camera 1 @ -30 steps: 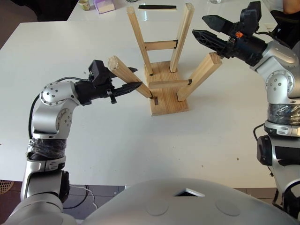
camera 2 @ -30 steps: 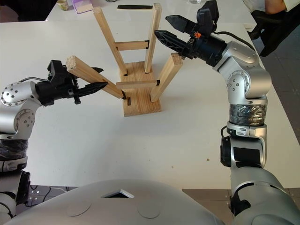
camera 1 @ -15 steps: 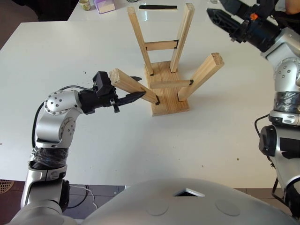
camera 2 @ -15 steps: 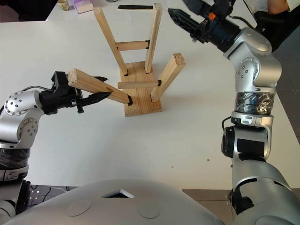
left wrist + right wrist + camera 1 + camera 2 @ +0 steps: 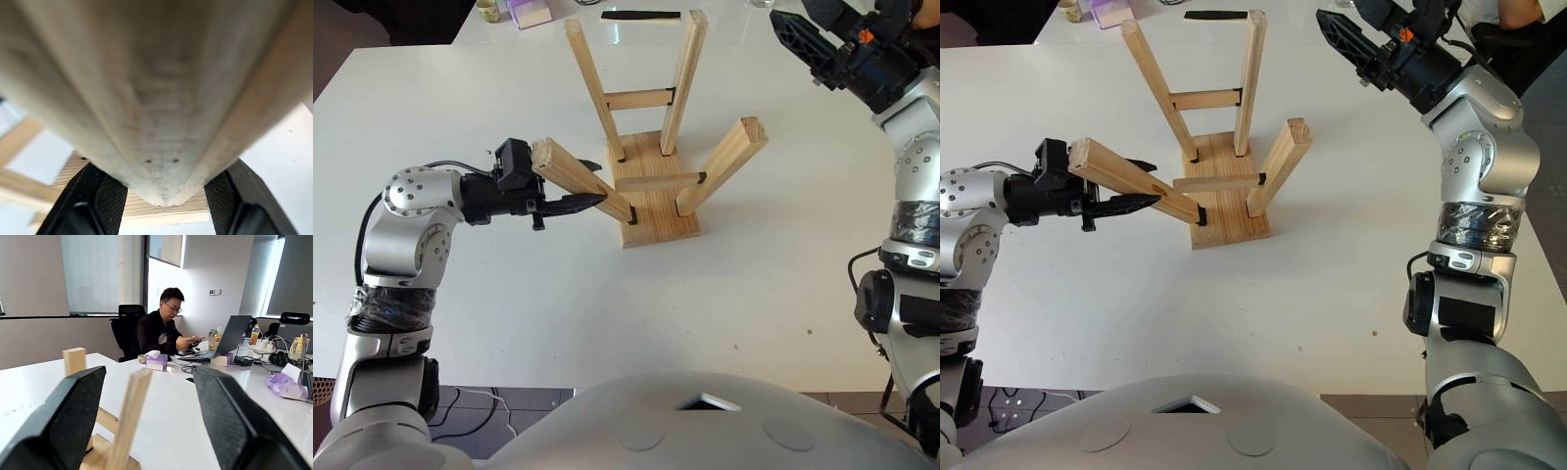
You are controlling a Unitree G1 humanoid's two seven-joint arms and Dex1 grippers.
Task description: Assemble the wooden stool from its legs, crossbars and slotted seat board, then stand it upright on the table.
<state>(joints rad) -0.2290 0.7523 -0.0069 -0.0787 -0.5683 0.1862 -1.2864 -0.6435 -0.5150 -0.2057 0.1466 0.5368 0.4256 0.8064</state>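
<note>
The stool lies upside down, its slotted seat board (image 5: 661, 223) flat on the white table (image 5: 509, 294). Two back legs joined by a crossbar (image 5: 641, 98) point up. A front crossbar (image 5: 661, 181) juts from the splayed right leg (image 5: 724, 164), its left end not joined to the front-left leg (image 5: 570, 168). My left gripper (image 5: 599, 183) is shut on that front-left leg; in the left wrist view the leg (image 5: 156, 98) sits between both fingers (image 5: 93, 200). My right gripper (image 5: 803, 22) hangs open, high at the back right, apart from the stool.
A flat black strip (image 5: 641, 15), a purple box (image 5: 530, 12) and a small jar (image 5: 489, 10) lie on the far table. There is bare tabletop in front of and to both sides of the stool.
My right gripper has lifted up and back, away from the top of the right leg. The left gripper stayed shut on the front-left leg and the stool shifted slightly left.
</note>
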